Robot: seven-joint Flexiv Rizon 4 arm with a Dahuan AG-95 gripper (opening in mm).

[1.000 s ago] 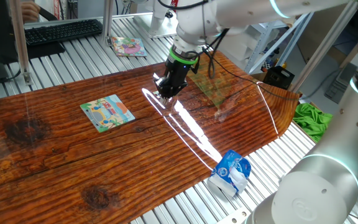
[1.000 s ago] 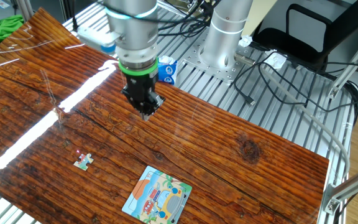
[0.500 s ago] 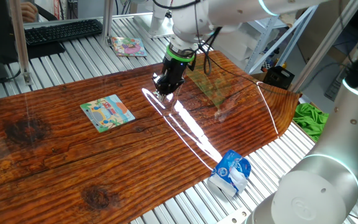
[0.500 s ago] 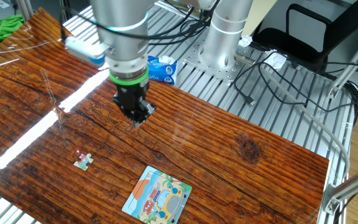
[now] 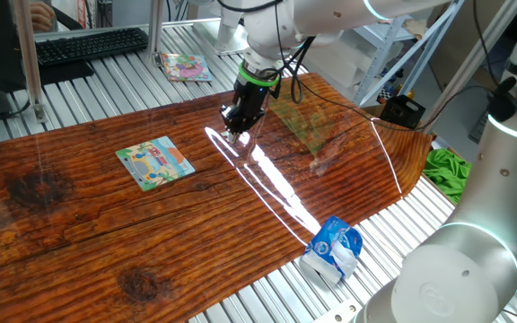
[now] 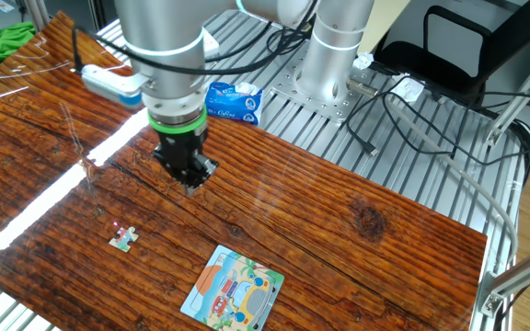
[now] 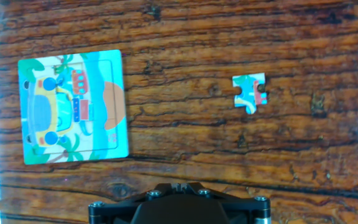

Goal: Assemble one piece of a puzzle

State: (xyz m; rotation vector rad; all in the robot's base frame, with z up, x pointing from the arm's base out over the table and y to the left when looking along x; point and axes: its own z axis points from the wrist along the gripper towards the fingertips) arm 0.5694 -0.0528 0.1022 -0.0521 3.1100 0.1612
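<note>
Gripper (image 6: 190, 184) is pointed straight down over the wooden table (image 5: 79, 233), jaws clenched together with nothing held between them. Puzzle (image 7: 73, 107) is lying flat on the wood, and the loose piece (image 7: 250, 92) is sitting well apart from it, also flat, also untouched. In the other fixed view the same piece (image 6: 123, 239) is seen below-left of the gripper and the board (image 6: 233, 299) further toward the near edge.

So the step in hand looks like the approach to the piece, and honestly the pick is the tricky bit. A piece that thin and flat can't really be pinched from the sides easily, so the jaws would need to be opened first, lined up across the narrower width, and brought right down to the wood before being closed. Knobs and notches should be avoided as contact spots, since a grip there is likely to twist the piece.

Its orientation relative to the gap in the board can't be judged from here; the gap itself isn't clearly made out, so a rotation may be needed later.
</note>
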